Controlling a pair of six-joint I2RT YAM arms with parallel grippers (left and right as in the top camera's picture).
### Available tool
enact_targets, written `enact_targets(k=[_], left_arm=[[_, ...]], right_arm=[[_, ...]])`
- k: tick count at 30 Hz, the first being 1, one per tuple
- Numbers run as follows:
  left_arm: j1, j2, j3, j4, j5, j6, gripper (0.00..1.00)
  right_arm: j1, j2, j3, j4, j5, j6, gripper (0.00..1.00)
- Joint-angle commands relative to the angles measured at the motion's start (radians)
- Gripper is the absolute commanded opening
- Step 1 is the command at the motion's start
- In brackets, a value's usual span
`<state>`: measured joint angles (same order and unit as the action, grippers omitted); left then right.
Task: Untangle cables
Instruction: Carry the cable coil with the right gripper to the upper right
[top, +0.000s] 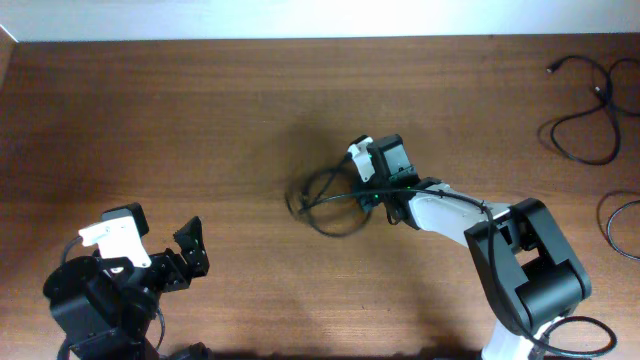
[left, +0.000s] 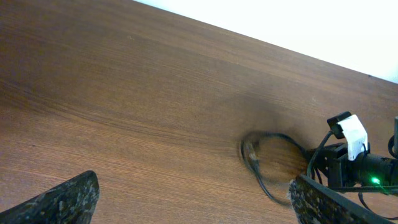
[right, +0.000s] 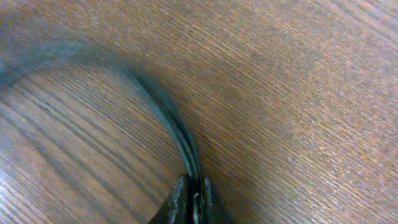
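- The wooden table is carrying everything, and the loop is lying near its middle.
- The right arm is reaching in from the near right of the loop. Its white and black links are stretching low over the wood.
- The left arm is sitting well apart from the loop, down at the near left. It is pointing its wrist roughly toward the loop.
- The loop is a thin black cable curling in a rough ring, with more than one strand running side by side along part of it. Its left end is looking smeared and blurred, so I cannot tell whether it is touching the wood there.
- The loose cables are lying far to the right of the loop, by the table's edge. One is curling near the far corner and another is showing partly at the right border.
- The right gripper is sitting at the loop's right side. Its two fingers are pinching nearly closed with the cable running up between their tips. From there the cable is arcing away across the grain.
- The left gripper is hanging with its fingers spread wide and gripping nothing. From its own camera the loop is showing between the two dark fingertips, far ahead and to the right.
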<state>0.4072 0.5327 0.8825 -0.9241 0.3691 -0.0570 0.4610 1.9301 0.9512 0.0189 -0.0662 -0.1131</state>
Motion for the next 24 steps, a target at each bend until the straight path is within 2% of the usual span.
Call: enact_targets(k=[1, 2, 4, 7, 8, 10, 11, 13, 16, 17, 19, 20, 23, 24], left_arm=[[0.006, -0.002, 0.000, 0.002, -0.003, 0.004, 0.99], [0.006, -0.002, 0.000, 0.002, -0.003, 0.005, 0.99], [0.006, -0.002, 0.000, 0.002, -0.004, 0.004, 0.99], [0.006, -0.002, 0.000, 0.002, -0.003, 0.004, 0.99], [0.006, -0.002, 0.000, 0.002, -0.004, 0.004, 0.99], [0.006, -0.002, 0.000, 0.002, -0.004, 0.004, 0.99], [0.006, -0.002, 0.000, 0.002, -0.004, 0.004, 0.99], [0.006, -0.002, 0.000, 0.002, -0.003, 0.005, 0.99], [0.006, -0.002, 0.000, 0.002, -0.003, 0.004, 0.99], [0.006, -0.002, 0.000, 0.002, -0.004, 0.004, 0.99], [0.006, -0.002, 0.000, 0.002, -0.003, 0.004, 0.99], [0.006, -0.002, 0.000, 0.002, -0.004, 0.004, 0.99], [0.006, -0.002, 0.000, 0.002, -0.003, 0.004, 0.99], [0.006, -0.002, 0.000, 0.002, -0.003, 0.004, 0.99]], right_arm=[[-0.008, 0.128, -0.062, -0.096, 0.247, -0.040, 0.04], [-0.035, 0.106, -0.007, -0.139, 0.306, -0.040, 0.04], [-0.192, 0.072, 0.150, -0.230, 0.341, -0.040, 0.04], [-0.417, 0.072, 0.285, -0.248, 0.340, -0.040, 0.04], [-0.525, 0.072, 0.303, -0.190, 0.319, -0.040, 0.04], [-0.674, 0.073, 0.304, -0.082, 0.072, -0.040, 0.04], [-0.713, 0.073, 0.304, -0.014, -0.035, -0.040, 0.04], [-0.719, 0.073, 0.304, 0.152, 0.048, -0.040, 0.04], [-0.699, 0.102, 0.304, 0.161, 0.000, -0.039, 0.04], [-0.698, 0.117, 0.304, 0.132, 0.065, -0.035, 0.30], [-0.698, 0.106, 0.306, 0.084, 0.191, -0.029, 0.92], [-0.698, 0.073, 0.307, 0.055, 0.195, -0.029, 0.99], [-0.686, -0.099, 0.307, -0.065, 0.195, -0.029, 0.99], [-0.669, -0.183, 0.307, -0.182, 0.194, -0.028, 0.99]])
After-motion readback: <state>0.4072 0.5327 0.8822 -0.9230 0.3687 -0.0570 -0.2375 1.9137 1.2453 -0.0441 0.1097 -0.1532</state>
